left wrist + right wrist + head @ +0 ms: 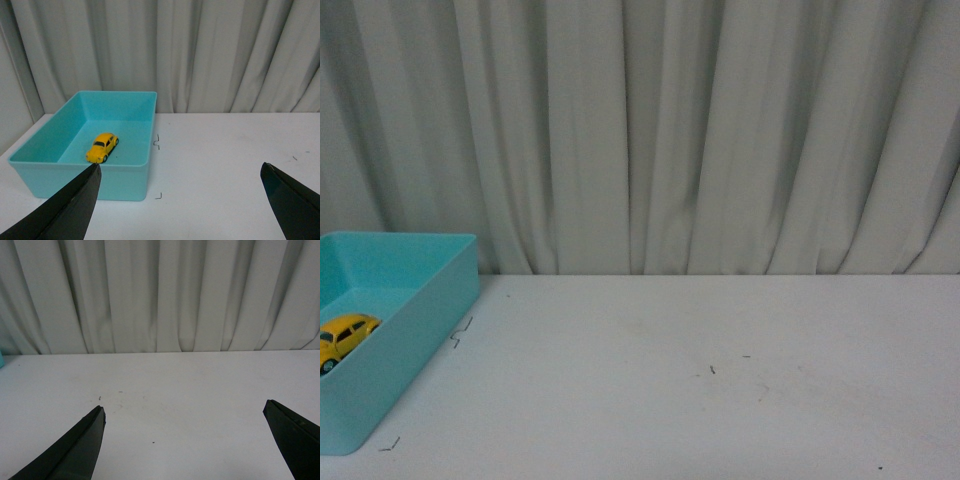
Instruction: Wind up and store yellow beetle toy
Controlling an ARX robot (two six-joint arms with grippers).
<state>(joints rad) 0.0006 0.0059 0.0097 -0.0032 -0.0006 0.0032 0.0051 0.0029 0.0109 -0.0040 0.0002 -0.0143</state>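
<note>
While both pincers are spread wide with nothing held, the yellow beetle toy (102, 147) is seen resting on the floor of the turquoise bin (127, 177), set on the white table (720, 400) before a pale curtain (670, 130).

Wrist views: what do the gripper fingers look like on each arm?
Only fingertips show. The left gripper has two black, flat, wedge-shaped fingers tapering to blunt tips, matte and unmarked. The right gripper has matching black fingers. No cables, labels or arm links appear; the front view shows neither arm.
</note>
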